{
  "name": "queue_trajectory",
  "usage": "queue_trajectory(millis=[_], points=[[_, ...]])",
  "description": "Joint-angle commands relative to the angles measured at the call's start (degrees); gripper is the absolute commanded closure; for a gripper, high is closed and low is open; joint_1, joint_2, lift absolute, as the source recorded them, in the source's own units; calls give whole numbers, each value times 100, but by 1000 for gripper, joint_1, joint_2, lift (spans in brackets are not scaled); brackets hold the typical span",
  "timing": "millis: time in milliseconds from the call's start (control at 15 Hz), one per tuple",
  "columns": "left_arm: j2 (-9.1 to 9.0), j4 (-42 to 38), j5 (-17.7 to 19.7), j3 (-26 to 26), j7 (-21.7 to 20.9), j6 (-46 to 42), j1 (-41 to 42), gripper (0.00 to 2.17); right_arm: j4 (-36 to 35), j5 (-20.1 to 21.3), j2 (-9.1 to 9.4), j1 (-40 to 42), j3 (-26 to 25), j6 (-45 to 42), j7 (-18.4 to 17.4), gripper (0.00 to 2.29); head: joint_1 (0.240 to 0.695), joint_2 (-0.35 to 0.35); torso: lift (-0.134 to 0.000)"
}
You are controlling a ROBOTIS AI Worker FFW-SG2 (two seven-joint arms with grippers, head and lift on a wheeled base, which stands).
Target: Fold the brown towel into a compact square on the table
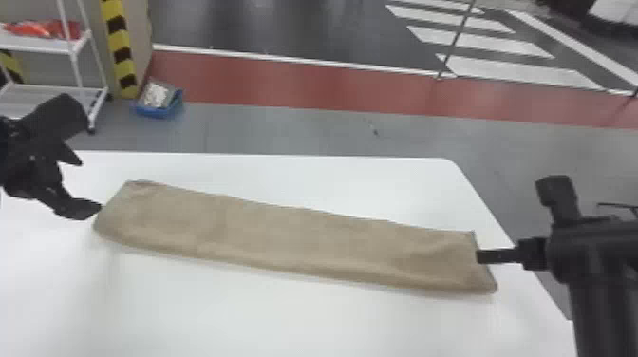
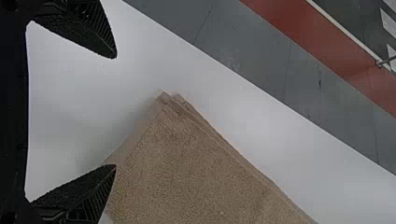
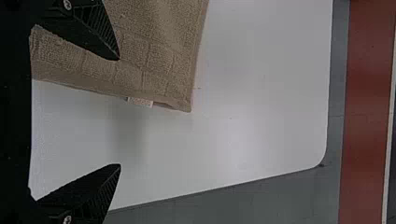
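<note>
Left gripper [image 1: 91,185]: spread, holding nothing, at the towel's left end
Right gripper [image 1: 479,256]: spread, holding nothing, at the towel's right end, near the counter's right edge
Brown towel [image 1: 294,237]: folded into a long strip, slanting across the counter [image 1: 285,318], left end nearer the far edge
Small tag [image 3: 140,101]: on the towel's right end
Blue bin [image 1: 159,112]: on the floor beyond the counter's far edge
</note>
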Motion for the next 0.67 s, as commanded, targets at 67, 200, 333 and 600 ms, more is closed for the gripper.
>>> queue_trajectory(millis=[67,200,333,600], points=[[-8,0,0,-1,-18,1,7,39,2,0,8,0,-1,0,0,63,695,-255,-124],[-8,0,0,-1,-18,1,7,39,2,0,8,9,-10,0,0,63,695,-255,-124],[-8,0,0,-1,-18,1,7,39,2,0,-1,18,-10,0,0,63,695,-256,-124],[-8,0,35,8,-9,1,7,39,11,0,8,26,-10,0,0,63,695,-256,-124]])
